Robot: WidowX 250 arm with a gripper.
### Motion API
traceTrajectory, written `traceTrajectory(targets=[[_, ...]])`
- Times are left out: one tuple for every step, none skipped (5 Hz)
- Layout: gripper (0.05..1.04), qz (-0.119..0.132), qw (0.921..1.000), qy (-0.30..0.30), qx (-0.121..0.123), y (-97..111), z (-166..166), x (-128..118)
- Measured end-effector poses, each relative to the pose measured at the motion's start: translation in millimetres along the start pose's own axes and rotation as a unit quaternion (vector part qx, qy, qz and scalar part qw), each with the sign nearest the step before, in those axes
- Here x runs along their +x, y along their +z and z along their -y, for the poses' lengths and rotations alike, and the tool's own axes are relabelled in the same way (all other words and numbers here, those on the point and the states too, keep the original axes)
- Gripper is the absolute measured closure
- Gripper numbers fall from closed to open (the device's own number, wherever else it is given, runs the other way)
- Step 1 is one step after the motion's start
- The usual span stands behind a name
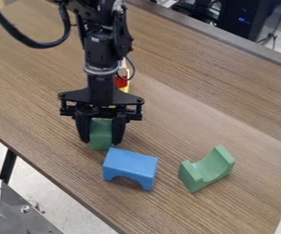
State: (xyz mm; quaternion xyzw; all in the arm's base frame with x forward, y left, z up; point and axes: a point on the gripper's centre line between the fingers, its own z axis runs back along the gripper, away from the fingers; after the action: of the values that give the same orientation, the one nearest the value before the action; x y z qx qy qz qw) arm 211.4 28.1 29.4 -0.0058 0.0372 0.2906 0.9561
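You have a brown wood-grain tabletop (222,114) running diagonally across the view, its grain in fine dark streaks. Along its far side, note a grey border strip (228,42). Lower left, below the near edge: black table leg (8,166), pale speckled floor (72,208), dark grey panel (14,217) with a round bolt head (25,209). Beyond the far side, you see a black computer tower (243,18) with small blue lights, tangled dark cables (194,13) to its left, more pale floor to its right. Light lies soft and whitish on the wood.
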Motion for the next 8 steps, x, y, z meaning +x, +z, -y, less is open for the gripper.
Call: traceTrajectory(targets=[[0.498,0.028,0.9978,-0.059,-0.011,17,14,-10],[0.499,0.079,0.9829,-0.165,-0.025,46,33,-29],[0.499,0.086,0.9734,-0.210,-0.032,60,36,-39],[0.499,0.080,0.9652,-0.244,-0.048,67,36,-33],[0.499,0.096,0.9585,-0.260,-0.069,76,28,-20],[0.499,0.135,0.9529,-0.258,-0.086,103,21,-8],[0.499,0.165,0.9447,-0.267,-0.095,131,19,-1],[0.499,0.199,0.9357,-0.280,-0.081,154,20,-2]])
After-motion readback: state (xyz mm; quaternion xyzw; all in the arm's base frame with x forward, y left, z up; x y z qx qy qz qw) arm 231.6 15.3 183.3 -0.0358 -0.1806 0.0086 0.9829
